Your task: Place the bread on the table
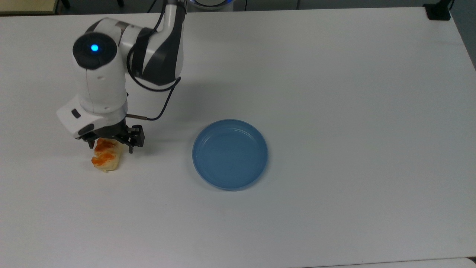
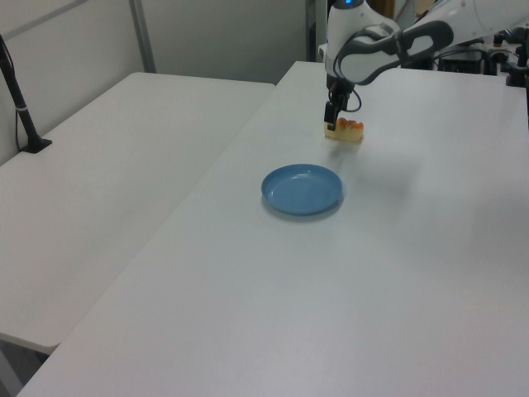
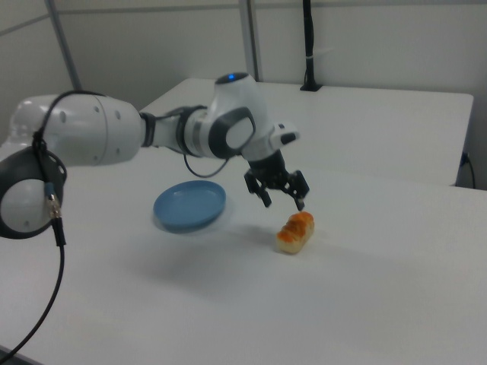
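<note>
Your gripper [image 3: 278,195] has its two fingers spread wide and they hold nothing. The bread [image 3: 295,231] lies on the white table [image 1: 334,93], well apart from the blue plate [image 1: 230,154], and it sits just under the fingers, sticking out past them toward the bottom of the top view. The bread's long side runs away from the arm, so I think your next move is just to lift straight up, so you don't bump it.
</note>
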Robot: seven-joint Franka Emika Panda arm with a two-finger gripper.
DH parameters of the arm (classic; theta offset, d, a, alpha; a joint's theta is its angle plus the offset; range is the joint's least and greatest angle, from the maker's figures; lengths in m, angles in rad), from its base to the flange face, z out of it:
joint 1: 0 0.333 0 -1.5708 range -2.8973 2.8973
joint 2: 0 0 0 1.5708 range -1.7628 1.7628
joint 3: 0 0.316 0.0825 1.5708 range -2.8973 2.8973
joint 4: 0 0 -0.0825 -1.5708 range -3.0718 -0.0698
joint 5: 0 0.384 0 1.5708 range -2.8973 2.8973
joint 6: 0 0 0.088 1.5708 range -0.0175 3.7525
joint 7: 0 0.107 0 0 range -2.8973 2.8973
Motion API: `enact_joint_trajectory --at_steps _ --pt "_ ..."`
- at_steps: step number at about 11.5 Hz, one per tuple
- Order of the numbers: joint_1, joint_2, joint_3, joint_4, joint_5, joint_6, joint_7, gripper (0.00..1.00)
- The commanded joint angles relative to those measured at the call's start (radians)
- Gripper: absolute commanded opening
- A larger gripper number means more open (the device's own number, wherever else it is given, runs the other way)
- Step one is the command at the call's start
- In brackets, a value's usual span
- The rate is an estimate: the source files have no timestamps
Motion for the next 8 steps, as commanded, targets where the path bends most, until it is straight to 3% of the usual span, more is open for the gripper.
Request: enact_joint_trajectory --at_steps 1,5,8 --pt "0.066 -0.25 0.003 -0.092 0.015 -0.219 0.103 1.0" --pt "0.157 -0.537 0.018 -0.204 0.015 -0.477 0.135 1.0" --pt "0.175 -0.623 0.056 -0.219 0.015 -0.614 0.169 1.0"
